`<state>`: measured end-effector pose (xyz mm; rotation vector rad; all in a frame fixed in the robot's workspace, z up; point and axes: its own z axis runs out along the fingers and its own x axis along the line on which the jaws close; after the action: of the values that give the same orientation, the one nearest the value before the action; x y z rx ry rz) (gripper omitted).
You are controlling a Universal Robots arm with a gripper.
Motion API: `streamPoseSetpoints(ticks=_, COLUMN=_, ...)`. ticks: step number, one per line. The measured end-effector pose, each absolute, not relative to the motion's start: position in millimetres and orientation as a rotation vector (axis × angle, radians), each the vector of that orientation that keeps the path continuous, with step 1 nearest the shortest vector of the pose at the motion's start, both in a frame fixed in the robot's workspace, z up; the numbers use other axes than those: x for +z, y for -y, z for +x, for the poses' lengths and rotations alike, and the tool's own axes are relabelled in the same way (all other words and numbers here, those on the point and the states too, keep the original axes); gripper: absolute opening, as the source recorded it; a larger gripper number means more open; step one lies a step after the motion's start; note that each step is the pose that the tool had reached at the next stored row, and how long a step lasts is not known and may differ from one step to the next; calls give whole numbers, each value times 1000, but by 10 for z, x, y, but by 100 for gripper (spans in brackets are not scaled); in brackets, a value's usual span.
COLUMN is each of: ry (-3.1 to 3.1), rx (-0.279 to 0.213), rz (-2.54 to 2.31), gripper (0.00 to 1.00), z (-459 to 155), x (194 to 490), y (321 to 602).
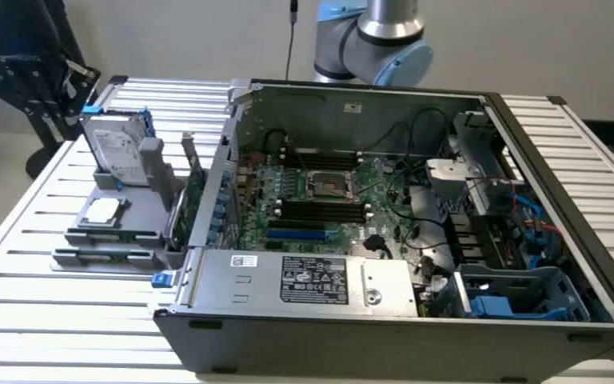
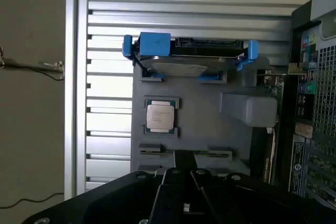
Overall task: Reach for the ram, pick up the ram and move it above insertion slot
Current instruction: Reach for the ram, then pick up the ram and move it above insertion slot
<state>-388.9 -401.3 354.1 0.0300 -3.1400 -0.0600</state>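
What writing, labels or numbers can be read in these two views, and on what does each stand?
No text is readable.
Black label on the power supply: white print, too small to read.
White sticker beside it: too small.
Small sticker on the case's inner wall: too small.
Hard drive label: blurred.
Processor chip: markings blurred.

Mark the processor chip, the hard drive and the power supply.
processor chip [image 2: 160, 117], wrist view, centre of its silver lid.
hard drive [image 1: 115, 152], exterior view, its pale top face.
power supply [image 1: 318, 282], exterior view, its dark label.
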Motion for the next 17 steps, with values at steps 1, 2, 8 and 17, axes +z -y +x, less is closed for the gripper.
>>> streamPoseSetpoints(ticks=1, ry=3140, rx=-60, rz=30, gripper=11, z=-3889, x=3541, y=4013)
streamPoseSetpoints(ticks=2, ry=3140, rx=-60, rz=30, gripper=11, z=-3889, x=3541, y=4013)
streamPoseSetpoints(ticks=8, ry=3140, rx=-60, rz=30, gripper=11, z=-3890, x=3541, y=4013)
streamPoseSetpoints(ticks=17, ry=3139, rx=-60, rz=30, gripper=11, z=-3835, x=3528, y=4160)
